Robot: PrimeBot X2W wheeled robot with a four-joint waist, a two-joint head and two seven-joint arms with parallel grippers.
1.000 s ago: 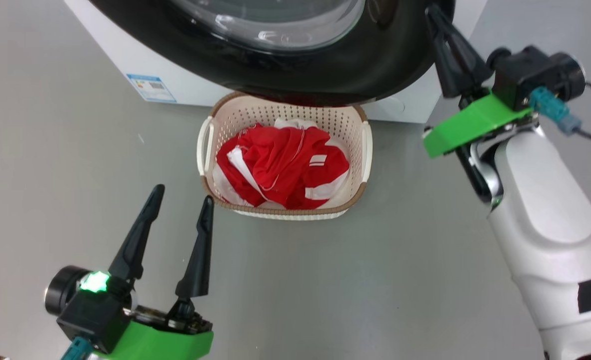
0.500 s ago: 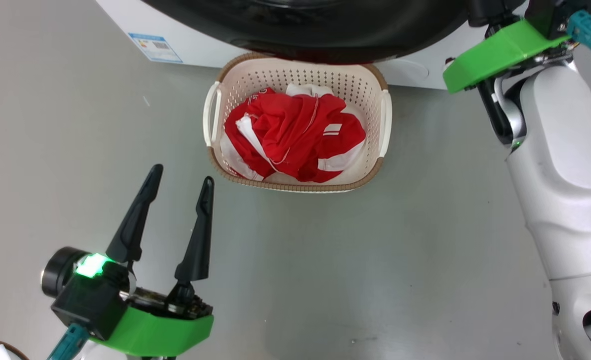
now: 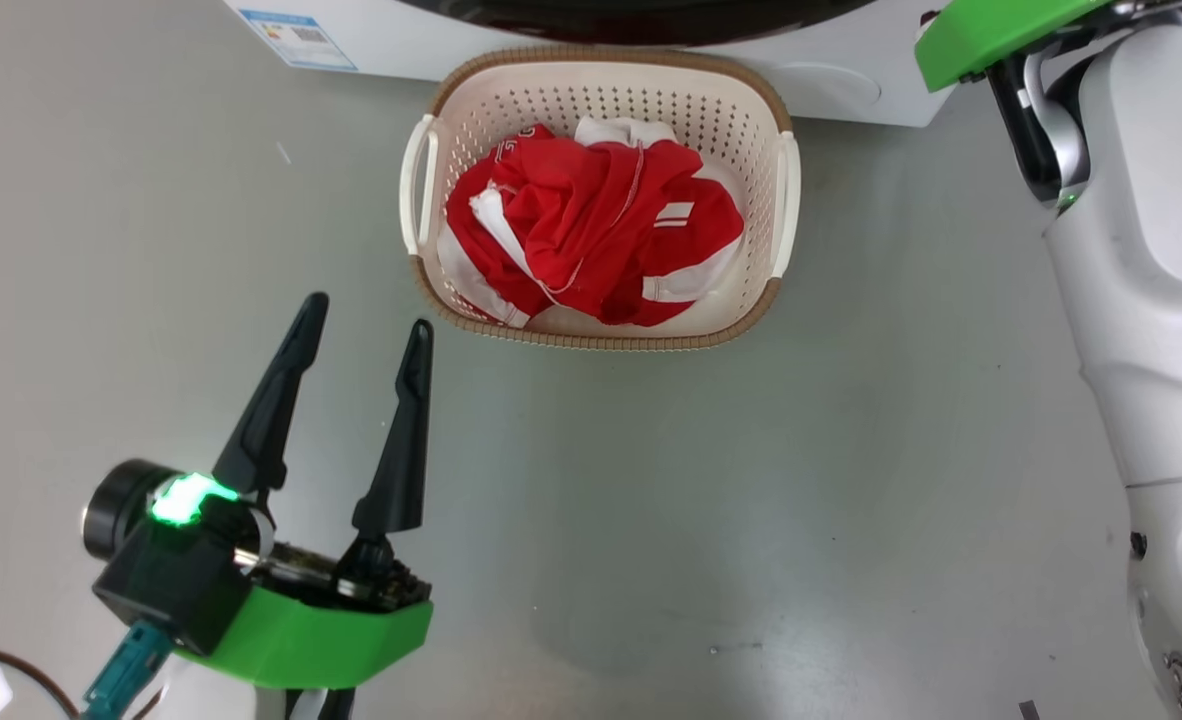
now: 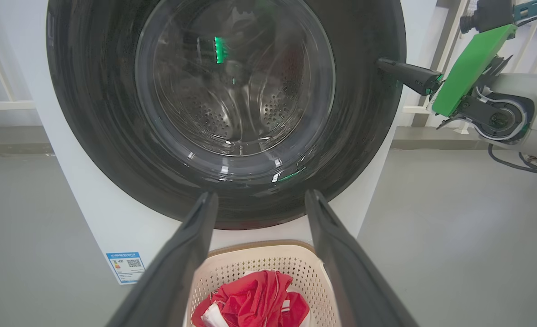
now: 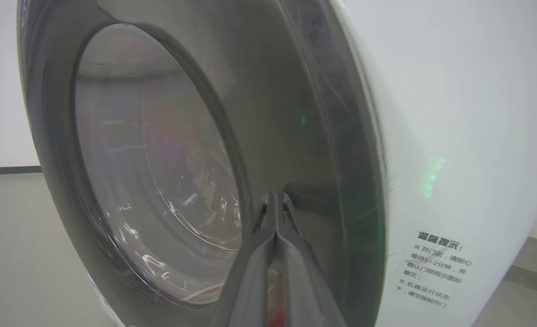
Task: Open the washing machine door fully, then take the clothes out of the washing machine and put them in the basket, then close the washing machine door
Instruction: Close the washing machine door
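The cream basket [image 3: 786,190] stands on the floor just in front of the washing machine [image 3: 551,45], with the red and white clothes [image 3: 591,230] heaped inside it. The round black washing machine door [image 4: 91,104] lies flat against the machine's front, and the steel drum shows through its glass. My right gripper [image 4: 382,64] is shut, its tips touching the door's right rim; the right wrist view has the shut right gripper [image 5: 276,196] against that glossy rim. My left gripper [image 3: 368,315] hangs open and empty to the left of the basket, nearer to me.
Grey floor surrounds the basket. My white right forearm [image 3: 1131,200] fills the right side of the head view. A blue label [image 4: 125,265] sits at the machine's lower left corner. A white railing [image 4: 432,109] stands behind the machine at the right.
The head camera has tilted down, so the whole picture shifted. The door no longer overhangs the basket's far rim. The right fingers have left the top of the head view. The left gripper stayed open.
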